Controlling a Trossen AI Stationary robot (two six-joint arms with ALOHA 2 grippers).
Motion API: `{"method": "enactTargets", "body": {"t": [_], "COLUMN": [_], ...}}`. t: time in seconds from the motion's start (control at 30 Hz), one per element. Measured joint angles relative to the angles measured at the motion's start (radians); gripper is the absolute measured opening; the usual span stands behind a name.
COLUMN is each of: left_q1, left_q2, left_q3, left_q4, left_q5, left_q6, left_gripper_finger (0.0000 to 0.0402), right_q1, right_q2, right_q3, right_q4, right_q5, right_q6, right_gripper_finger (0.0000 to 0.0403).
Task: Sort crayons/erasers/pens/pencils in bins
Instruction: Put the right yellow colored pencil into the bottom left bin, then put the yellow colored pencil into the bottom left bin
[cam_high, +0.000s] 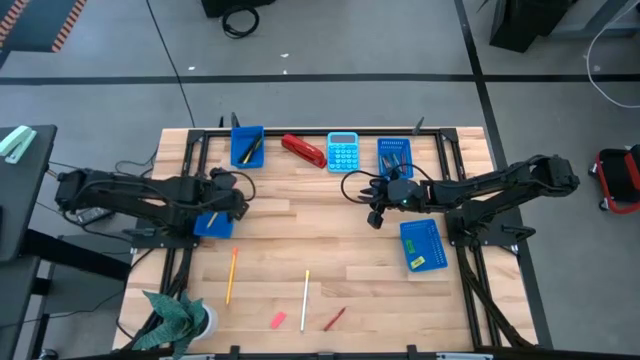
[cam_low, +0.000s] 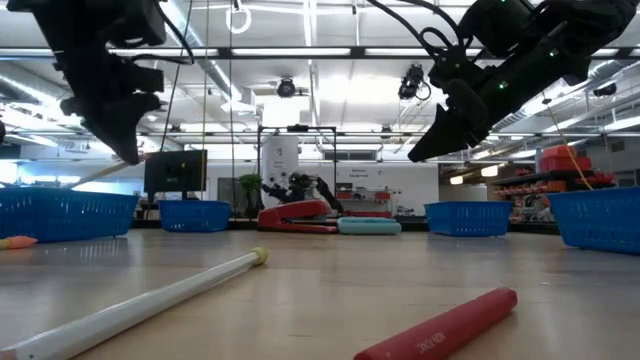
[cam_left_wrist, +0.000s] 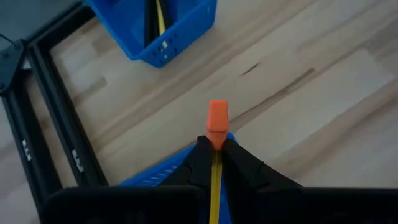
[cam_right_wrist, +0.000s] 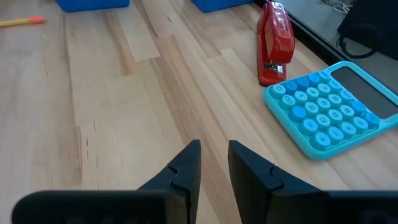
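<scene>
My left gripper (cam_high: 226, 203) is shut on a yellow pencil with an orange eraser tip (cam_left_wrist: 217, 117), above the blue bin (cam_high: 210, 225) at the table's left. My right gripper (cam_high: 374, 208) hovers open and empty over bare wood near the light-blue calculator (cam_high: 343, 152). An orange-yellow pencil (cam_high: 232, 275), a white pencil (cam_high: 305, 298), a red crayon (cam_high: 333, 318) and a pink eraser (cam_high: 278, 320) lie flat near the front edge. The far left bin (cam_high: 247, 145) holds a yellow pencil and a dark stick. My left gripper pinches the yellow pencil's shaft (cam_left_wrist: 216, 163) between its two fingers, just behind the orange eraser tip. The pencil lies along the fingers, its tip poking out past them. The fingers slant downward. The pencil reaches down into the blue bin (cam_left_wrist: 163, 174).
A red stapler (cam_high: 303, 150) lies beside the calculator at the back. Another bin (cam_high: 394, 155) with dark sticks stands at the far right, and a bin (cam_high: 423, 246) with small blocks at the right. A plant (cam_high: 178, 318) stands at the front left corner.
</scene>
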Motion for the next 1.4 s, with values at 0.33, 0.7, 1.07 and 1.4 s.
{"method": "enactTargets", "body": {"t": [0.33, 0.7, 1.07, 1.4], "left_q1": [0.056, 0.000, -0.256, -0.459], "left_q2": [0.002, 0.004, 0.190, 0.413], "left_q3": [-0.012, 0.235, 0.333, 0.333], "left_q4": [0.005, -0.044, -0.115, -0.114], "left_q5": [0.105, 0.169, 0.409, 0.516], "left_q6": [-0.019, 0.005, -0.552, -0.919], "left_gripper_finger": [0.0134, 0.0205, 0.0154, 0.0135], "right_q1": [-0.001, -0.001, -0.001, -0.001], "right_q2": [0.000, 0.000, 0.000, 0.000], "right_q3": [0.000, 0.000, 0.000, 0.000], "right_q4": [0.007, -0.017, 0.017, 0.113], "right_q5": [0.000, 0.000, 0.002, 0.008], "right_q6": [0.000, -0.003, -0.098, -0.282], "right_gripper_finger": [0.0088, 0.0088, 0.0088, 0.0088]}}
